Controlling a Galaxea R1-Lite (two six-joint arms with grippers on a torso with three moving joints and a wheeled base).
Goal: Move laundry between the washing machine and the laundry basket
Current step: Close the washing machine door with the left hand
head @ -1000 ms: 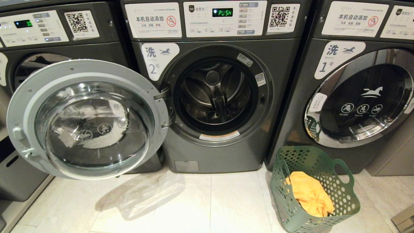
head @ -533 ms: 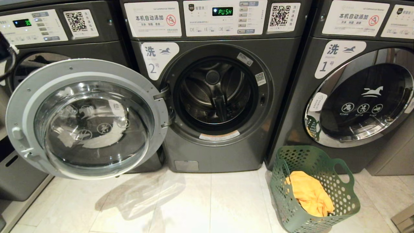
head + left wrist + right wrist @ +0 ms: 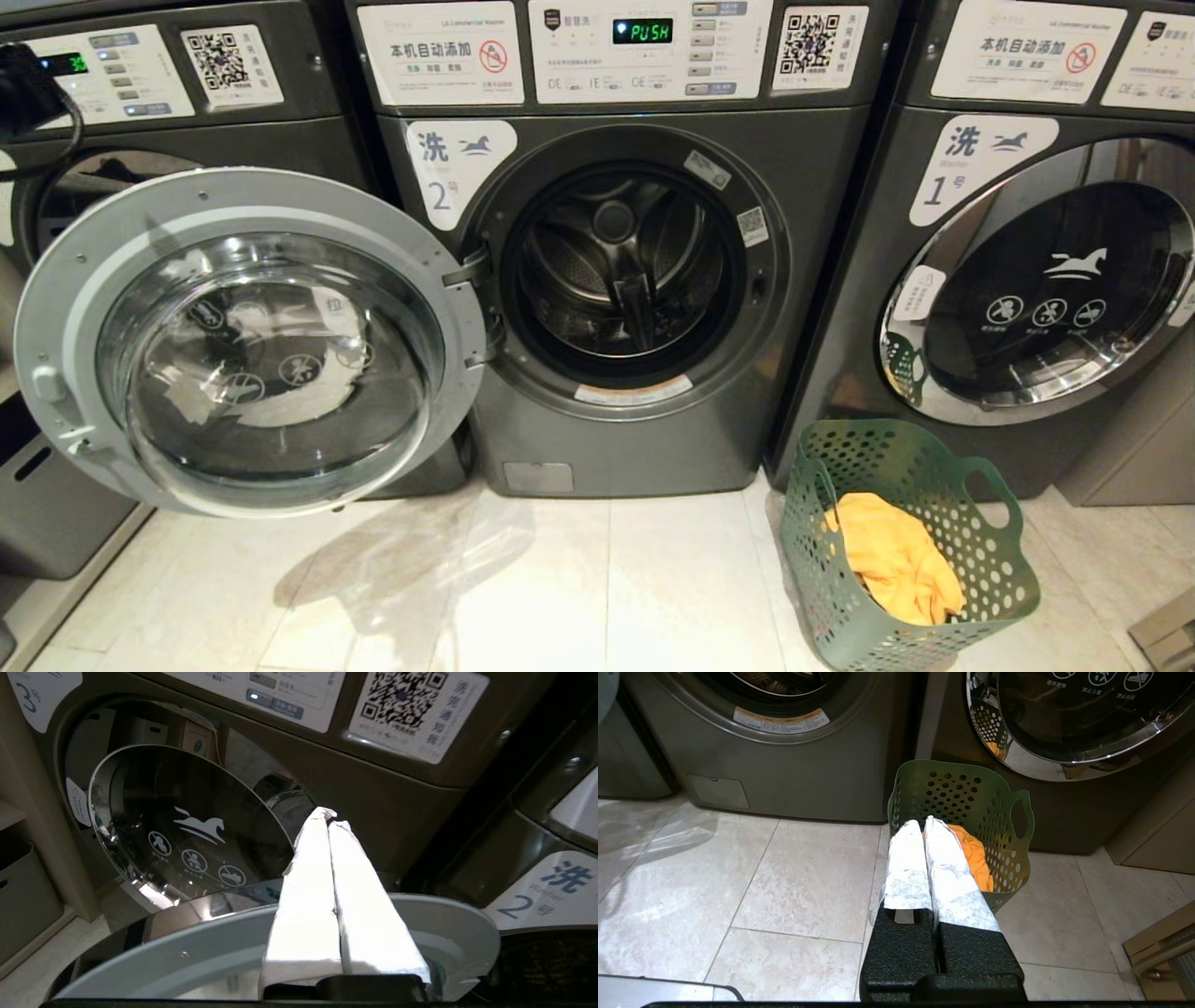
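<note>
My left pincer point(image 3: 329, 822) and right pincer point(image 3: 920, 826) are clenched, empty. The yellow garment point(image 3: 894, 558) in the basket point(image 3: 991, 571) looks soft, light; I'd pinch its top fold.

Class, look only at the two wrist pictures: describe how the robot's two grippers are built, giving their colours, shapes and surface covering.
Both look alike. The left gripper has two long jaws tapering to narrow tips, wrapped in white, slightly crumpled tape or cloth, rising from a black base. The right gripper has the same white-wrapped tapered jaws, set on a black, rough-textured body. In the head view a black part with a black cable shows at the upper left edge.
</note>
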